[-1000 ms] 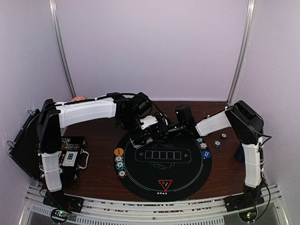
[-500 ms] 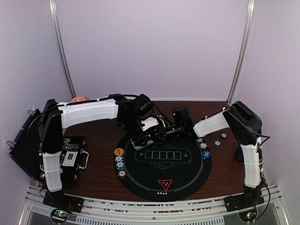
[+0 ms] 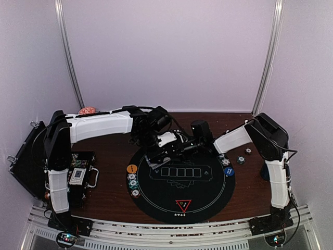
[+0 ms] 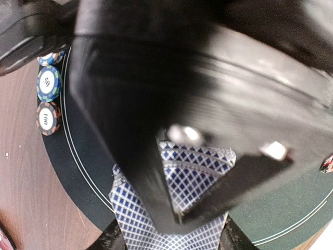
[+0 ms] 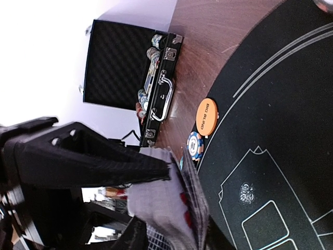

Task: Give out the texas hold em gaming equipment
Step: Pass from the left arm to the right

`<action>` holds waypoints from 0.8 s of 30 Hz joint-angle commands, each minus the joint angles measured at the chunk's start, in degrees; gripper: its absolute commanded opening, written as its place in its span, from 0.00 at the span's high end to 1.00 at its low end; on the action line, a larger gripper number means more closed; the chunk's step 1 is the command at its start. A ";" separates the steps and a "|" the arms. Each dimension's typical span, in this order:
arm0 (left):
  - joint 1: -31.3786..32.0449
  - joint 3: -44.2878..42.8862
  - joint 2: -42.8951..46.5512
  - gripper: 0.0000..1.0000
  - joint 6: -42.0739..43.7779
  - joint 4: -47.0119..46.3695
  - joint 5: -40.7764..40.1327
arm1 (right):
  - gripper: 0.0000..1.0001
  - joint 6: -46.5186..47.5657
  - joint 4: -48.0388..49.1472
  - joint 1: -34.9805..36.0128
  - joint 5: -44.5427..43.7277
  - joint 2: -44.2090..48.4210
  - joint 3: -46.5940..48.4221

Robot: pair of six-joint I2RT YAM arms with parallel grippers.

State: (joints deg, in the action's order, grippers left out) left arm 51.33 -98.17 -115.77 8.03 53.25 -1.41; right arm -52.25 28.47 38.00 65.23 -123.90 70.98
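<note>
right gripper [image 5: 155,200] is straddling, jaws apart, the edge of the playing card deck [image 4: 136,219] which the left gripper [image 4: 169,240] is clamping above the far-left rim of the poker mat [image 3: 210,191], and should be pinching only the top card.

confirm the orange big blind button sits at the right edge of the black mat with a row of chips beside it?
No: the orange big blind button sits at the left edge of the black mat, not the right, with the row of chips beside it. The top external view shows this.
</note>
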 commanded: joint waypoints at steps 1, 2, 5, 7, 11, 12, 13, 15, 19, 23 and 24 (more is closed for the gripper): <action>0.62 -0.87 -0.55 0.66 0.62 -2.10 0.44 | 0.76 -9.11 13.23 0.24 3.09 -1.63 -1.21; 0.69 -0.75 -0.55 0.61 0.64 -2.10 0.43 | 0.79 -11.51 16.26 0.23 3.55 -1.83 -1.76; 0.70 -0.11 -0.44 0.42 0.83 -2.44 0.06 | 0.90 -16.74 23.03 0.08 4.21 -2.22 -2.84; 0.70 0.58 -0.15 0.22 0.92 -2.92 -0.21 | 0.96 -17.88 24.39 -0.07 4.13 -2.04 -3.16; 0.71 2.08 1.15 0.02 1.15 -4.17 -0.13 | 0.99 -16.68 23.23 -0.59 3.40 -1.32 -3.47; 0.70 2.51 1.56 0.02 1.12 -4.63 -0.17 | 0.99 -15.97 22.18 -0.70 3.12 -1.17 -3.48; 0.74 2.86 2.04 0.02 1.19 -4.99 -0.22 | 0.99 -14.94 20.85 -0.79 3.00 -0.97 -3.40; 0.70 3.57 2.94 0.02 1.19 -5.54 -0.14 | 0.99 -13.92 19.49 -1.04 2.70 -0.46 -3.33; 0.70 5.31 4.57 0.02 0.84 -6.02 -1.28 | 0.99 -13.12 18.97 -1.64 2.27 1.05 -3.64; 0.37 10.05 9.97 0.02 0.12 -11.73 -1.03 | 0.99 -1.30 2.54 -2.58 -0.97 4.02 -1.07; 0.27 11.90 11.51 0.02 -0.04 -13.41 -0.53 | 0.99 4.84 -4.33 -2.95 -2.45 5.09 0.36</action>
State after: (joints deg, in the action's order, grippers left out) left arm 51.86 -90.35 -111.11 8.82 46.83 -2.57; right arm -62.92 41.04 36.36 66.74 -124.68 67.99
